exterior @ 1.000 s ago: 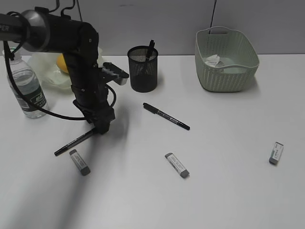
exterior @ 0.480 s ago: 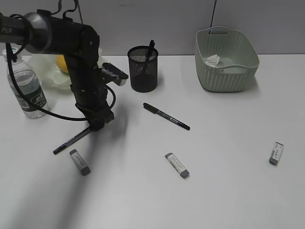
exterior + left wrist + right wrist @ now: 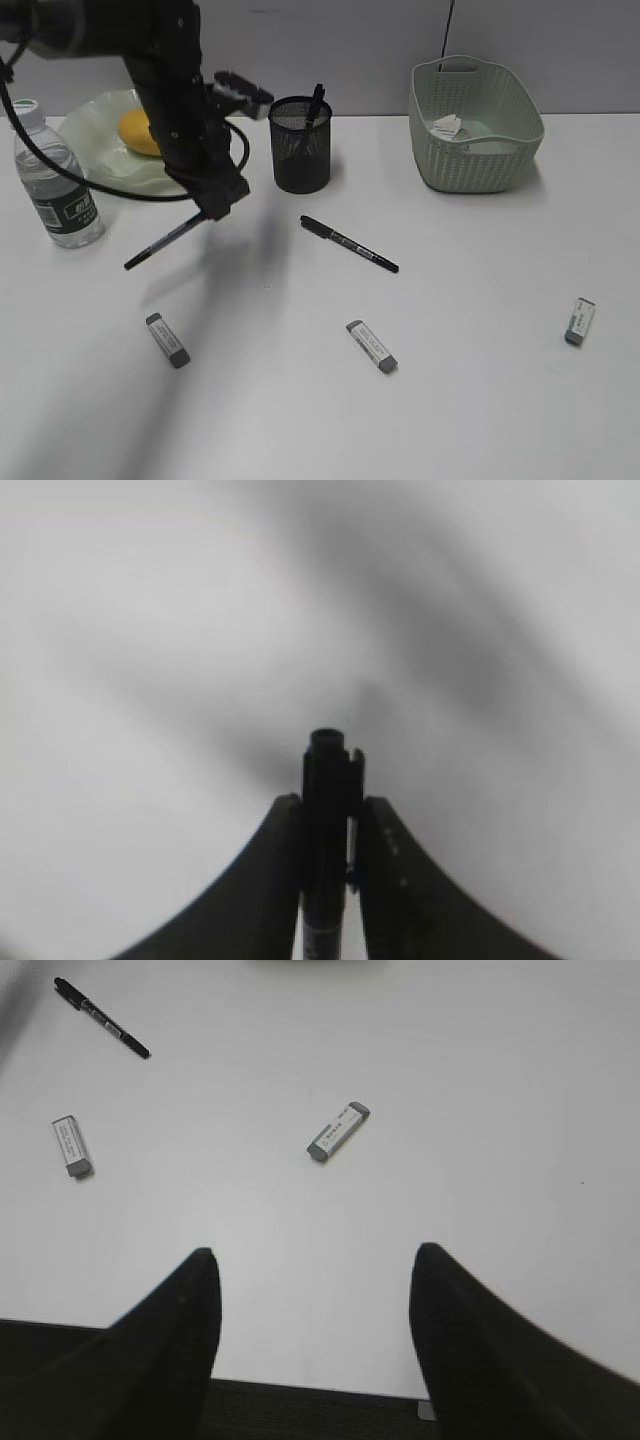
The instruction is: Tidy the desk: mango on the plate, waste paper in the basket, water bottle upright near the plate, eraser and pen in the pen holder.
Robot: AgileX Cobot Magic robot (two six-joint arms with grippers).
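Note:
My left gripper (image 3: 213,210) is shut on a black pen (image 3: 163,241) and holds it slanted above the desk (image 3: 300,400), left of the black mesh pen holder (image 3: 300,145). In the left wrist view the pen (image 3: 326,830) stands clamped between the fingers (image 3: 265,880). A second black pen (image 3: 348,243) lies on the desk. Three erasers lie at the left (image 3: 167,339), the middle (image 3: 371,346) and the right (image 3: 579,321). The mango (image 3: 138,133) sits on the plate (image 3: 90,125). The water bottle (image 3: 55,190) stands upright. Waste paper (image 3: 446,125) lies in the basket (image 3: 475,125). My right gripper (image 3: 315,1260) is open and empty.
The pen holder holds a dark pen sticking up. The right wrist view shows the lying pen (image 3: 101,1017), two erasers (image 3: 72,1146) (image 3: 337,1131) and the desk's near edge below the fingers. A grey wall runs behind the desk.
My left gripper has risen and moved slightly back toward the plate, lifting the pen clear of the desk. The mango and plate are now less covered. Nothing else moved.

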